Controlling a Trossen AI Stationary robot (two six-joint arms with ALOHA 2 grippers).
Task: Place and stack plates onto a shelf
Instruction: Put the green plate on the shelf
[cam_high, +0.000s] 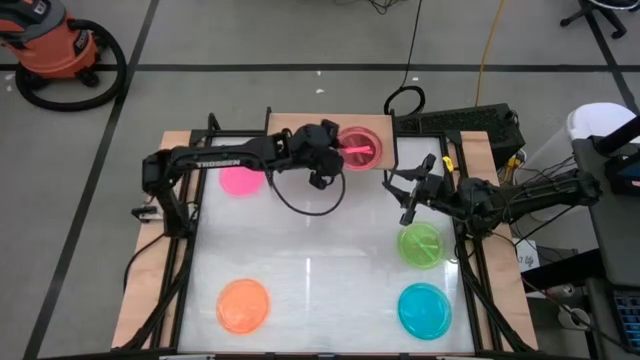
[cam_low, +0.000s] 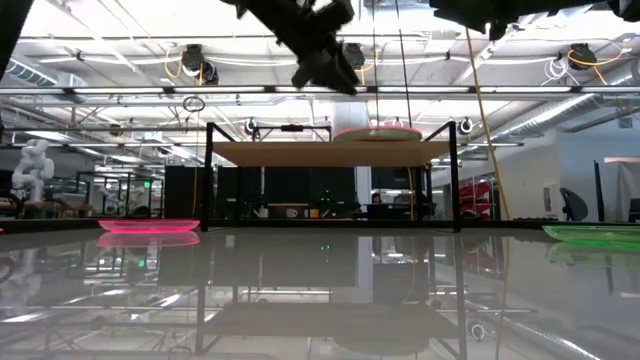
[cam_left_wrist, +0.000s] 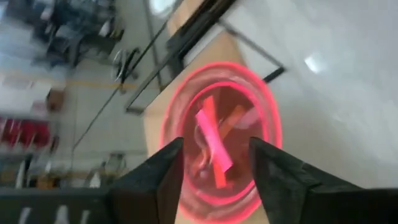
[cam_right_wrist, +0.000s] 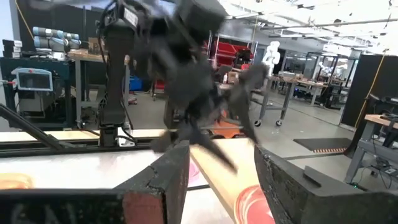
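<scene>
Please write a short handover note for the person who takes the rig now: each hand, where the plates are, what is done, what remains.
Left hand: open, empty, above the shelf.
Right hand: open, empty, over the table beside the shelf's right end.
Done: pink-red plate lies on the shelf's right part.
Left on the table: pink plate at back left, green plate at right, orange plate at front left, blue plate at front right.
Whether the shelf plate is one or a stack, I cannot tell.
</scene>
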